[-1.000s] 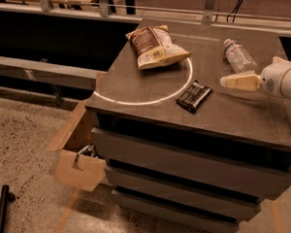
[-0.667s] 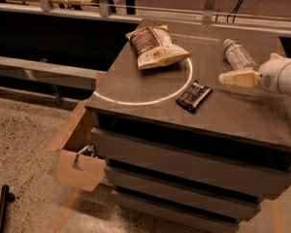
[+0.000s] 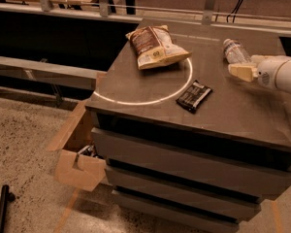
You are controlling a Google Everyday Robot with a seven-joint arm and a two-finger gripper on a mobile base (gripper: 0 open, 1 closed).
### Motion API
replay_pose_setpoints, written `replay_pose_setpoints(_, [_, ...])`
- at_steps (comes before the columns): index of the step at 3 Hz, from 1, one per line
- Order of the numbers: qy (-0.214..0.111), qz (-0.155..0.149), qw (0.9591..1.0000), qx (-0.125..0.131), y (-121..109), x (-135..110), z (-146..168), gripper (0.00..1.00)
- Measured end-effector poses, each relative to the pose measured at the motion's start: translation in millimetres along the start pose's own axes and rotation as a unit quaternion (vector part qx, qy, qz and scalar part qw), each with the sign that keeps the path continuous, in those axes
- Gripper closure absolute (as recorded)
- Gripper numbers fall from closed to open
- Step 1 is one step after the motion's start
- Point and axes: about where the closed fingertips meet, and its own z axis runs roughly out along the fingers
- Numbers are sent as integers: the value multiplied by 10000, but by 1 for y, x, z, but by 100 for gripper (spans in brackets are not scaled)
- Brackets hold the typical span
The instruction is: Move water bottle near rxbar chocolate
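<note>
- One dark surface [image 3: 136, 86], the top of a stack of drawers [image 3: 184, 154], and a thin white ring [image 3: 136, 102] is drawn across its left half.
- Down on the floor by the left edge, one open cardboard box [image 3: 80, 166], well clear of everything up top.
- One puffy brown-and-cream chip bag [image 3: 155, 46] lies toward the far left corner, inside the ring and off to the side of the bottle-to-bar line.
- The gripper [image 3: 233, 71] comes in over the right edge, pointing left, just in front of the bottle. Open or closed? At least partly open, but I can't tell how far or whether it's moving, and I can't tell whether it touches the bottle either.
- One water bottle [image 3: 235, 51] lies on its side near the far right corner, white cap toward the far edge, partly hidden behind the gripper.
- One rxbar chocolate [image 3: 194, 96], black wrapper, sits flat at mid-surface toward the front edge, just outside the ring's line. It is well apart from the bottle, with only bare surface and the gripper's tip between.
</note>
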Motion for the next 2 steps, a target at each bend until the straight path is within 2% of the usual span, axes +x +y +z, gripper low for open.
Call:
replay_pose_setpoints(1, [23, 33, 10000, -9, 2, 2, -5, 80])
replay_pose_setpoints(2, [21, 39, 10000, -88, 12, -2, -35, 100])
